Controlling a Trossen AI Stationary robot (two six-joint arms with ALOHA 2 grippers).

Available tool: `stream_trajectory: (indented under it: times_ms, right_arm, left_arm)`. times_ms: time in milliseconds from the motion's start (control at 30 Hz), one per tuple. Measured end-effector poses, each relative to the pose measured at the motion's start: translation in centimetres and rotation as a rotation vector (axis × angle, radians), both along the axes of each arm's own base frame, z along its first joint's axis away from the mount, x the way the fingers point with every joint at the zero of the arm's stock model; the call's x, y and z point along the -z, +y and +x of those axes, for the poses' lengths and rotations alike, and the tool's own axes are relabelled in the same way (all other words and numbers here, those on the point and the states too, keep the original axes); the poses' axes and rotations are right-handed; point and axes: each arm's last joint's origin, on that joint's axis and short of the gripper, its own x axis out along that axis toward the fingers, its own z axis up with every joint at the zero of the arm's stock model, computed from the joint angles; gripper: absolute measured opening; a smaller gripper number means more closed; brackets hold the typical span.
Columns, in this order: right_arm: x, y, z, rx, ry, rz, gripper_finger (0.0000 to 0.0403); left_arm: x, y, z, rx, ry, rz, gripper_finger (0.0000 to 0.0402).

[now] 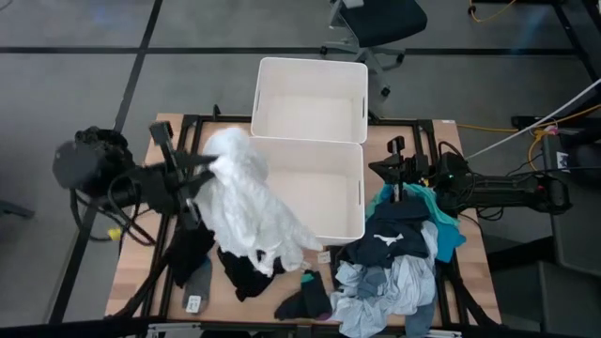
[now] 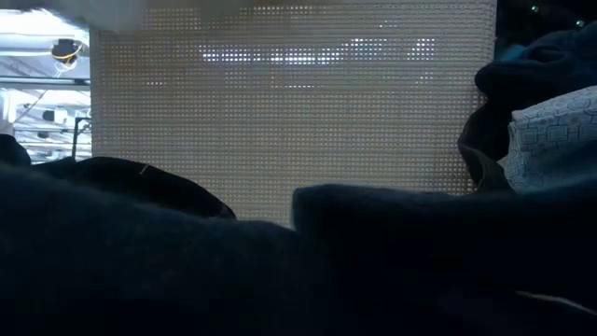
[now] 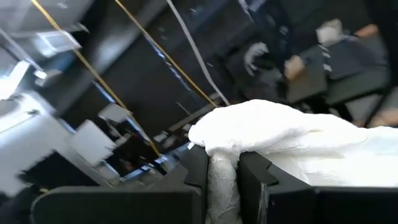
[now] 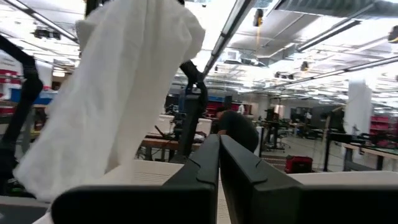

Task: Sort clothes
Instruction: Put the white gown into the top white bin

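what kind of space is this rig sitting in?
Probably an open robotics lab or workshop. The right wrist view shows exposed ceiling lights, rows of workbenches and a person bent over one; the high view shows an office chair on bare floor.

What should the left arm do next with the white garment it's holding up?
Probably swing it a little farther over the near white bin before letting go. The left gripper is shut on the white garment, which hangs partly over that bin's rim and partly over the table. The right gripper waits shut by the clothes pile.
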Motion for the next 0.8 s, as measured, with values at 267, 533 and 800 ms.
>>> stream_trajectory:
  times_ms: [267, 533, 800]
  right_arm:
    - [0.0, 0.0, 0.0, 0.006, 0.001, 0.003, 0.0017]
    - [0.0, 0.0, 0.0, 0.005, 0.001, 0.003, 0.0017]
    - [0.0, 0.0, 0.0, 0.006, 0.001, 0.003, 0.0017]
  left_arm:
    - [-2.7, 3.2, 1.2, -0.064, -0.178, 0.126, 0.0038]
    - [-3.8, 7.6, 2.6, -0.157, -0.289, 0.255, 0.0040]
    - [-3.1, 13.2, 4.6, -0.241, -0.294, 0.337, 0.0037]
